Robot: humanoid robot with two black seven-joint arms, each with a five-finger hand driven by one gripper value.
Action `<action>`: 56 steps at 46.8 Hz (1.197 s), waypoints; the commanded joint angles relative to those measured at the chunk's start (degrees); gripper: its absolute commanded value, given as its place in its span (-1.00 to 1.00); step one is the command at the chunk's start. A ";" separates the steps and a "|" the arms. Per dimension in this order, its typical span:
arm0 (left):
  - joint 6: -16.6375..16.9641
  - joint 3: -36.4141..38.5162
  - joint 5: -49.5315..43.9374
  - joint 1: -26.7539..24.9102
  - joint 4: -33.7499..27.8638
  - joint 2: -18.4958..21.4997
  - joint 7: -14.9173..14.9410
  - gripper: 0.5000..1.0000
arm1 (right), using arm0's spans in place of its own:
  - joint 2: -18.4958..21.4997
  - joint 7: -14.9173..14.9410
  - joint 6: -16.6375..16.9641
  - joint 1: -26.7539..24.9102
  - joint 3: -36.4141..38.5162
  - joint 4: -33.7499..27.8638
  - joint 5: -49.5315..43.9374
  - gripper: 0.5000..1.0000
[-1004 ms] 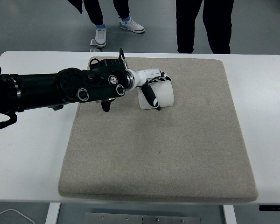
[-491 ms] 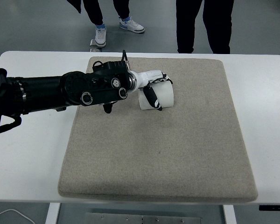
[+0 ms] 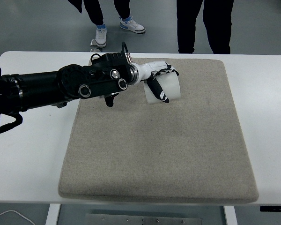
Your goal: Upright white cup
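**The hand holds the cup, ready to stand it up**

The white cup (image 3: 165, 88) is in the upper middle of the picture, on the far part of the big grey mat (image 3: 159, 140). The left hand (image 3: 157, 80) is wrapped around it. The fingers go over the top of the cup, and the dark thumb (image 3: 157, 91) presses on the front side. So the hand is gripping the cup, not letting go.

The cup looks tipped, with its side facing us. I cannot tell if its bottom edge touches the mat or hangs just above it. I think the hand holds it from the side like this so the wrist can turn and set the cup on its base. The job does not look done yet.

The long black left arm (image 3: 61, 86) comes in from the left edge and reaches over the white table (image 3: 33, 154) to the mat. The right arm is not in the picture.

The mat is bare all around the cup, so nothing seems to be in the way. There is plenty of flat room to put the cup down.

At the top of the picture, behind the table, people's legs (image 3: 203, 23) and shoes (image 3: 101, 36) show on the floor. They are well away from the cup.
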 commanded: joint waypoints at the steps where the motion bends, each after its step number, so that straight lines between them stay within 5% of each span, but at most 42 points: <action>1: -0.83 -1.63 -0.27 0.18 0.08 1.83 -1.84 -0.96 | 0.00 -0.01 0.00 0.00 0.00 0.00 0.00 0.72; 12: -1.98 -6.02 -0.44 3.60 0.08 6.22 -10.80 -0.96 | 0.00 -0.01 0.00 0.00 0.00 0.00 0.00 0.72; 22: -1.80 -9.53 -0.97 7.03 0.08 10.09 -22.93 -0.95 | 0.00 -0.01 0.00 0.00 0.00 0.00 0.00 0.72; 34: -1.80 -20.96 -0.18 15.03 -0.09 12.73 -29.35 -0.94 | 0.00 -0.01 0.00 0.00 0.00 0.00 0.00 0.72; 52: -0.31 -27.20 -0.27 24.34 0.08 13.43 -41.65 -0.93 | 0.00 -0.01 0.00 0.00 0.00 0.00 0.00 0.72; 56: 0.13 -28.17 -0.35 26.28 0.17 13.43 -41.77 -0.92 | 0.00 -0.01 0.00 0.00 0.00 0.00 0.00 0.72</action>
